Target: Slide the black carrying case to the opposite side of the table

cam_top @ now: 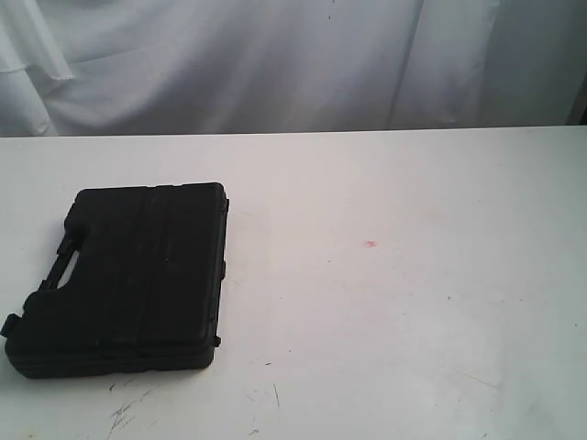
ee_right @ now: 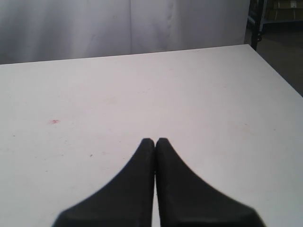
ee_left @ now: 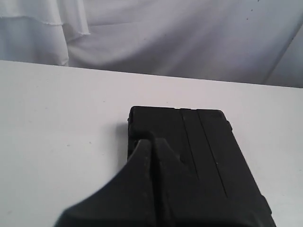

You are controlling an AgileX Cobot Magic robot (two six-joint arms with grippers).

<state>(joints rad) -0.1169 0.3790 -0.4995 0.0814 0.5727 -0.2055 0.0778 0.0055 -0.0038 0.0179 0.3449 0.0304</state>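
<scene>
The black case [cam_top: 128,280] lies flat on the left side of the white table [cam_top: 385,302], its handle cut-out facing the left edge and ribs running along its lid. No gripper shows in the exterior view. In the left wrist view the case [ee_left: 208,156] fills the lower right, and my left gripper [ee_left: 152,142] hangs over its near end with both fingers pressed together, holding nothing. My right gripper [ee_right: 155,140] is shut too, empty, over bare table [ee_right: 199,94] away from the case.
A small red spot [cam_top: 371,244] marks the table right of centre; the red spot [ee_right: 54,122] also shows in the right wrist view. Dark scratches [cam_top: 124,408] lie near the front edge. A white cloth [cam_top: 275,64] hangs behind the table. The table's right edge [ee_right: 277,75] drops to a dark floor.
</scene>
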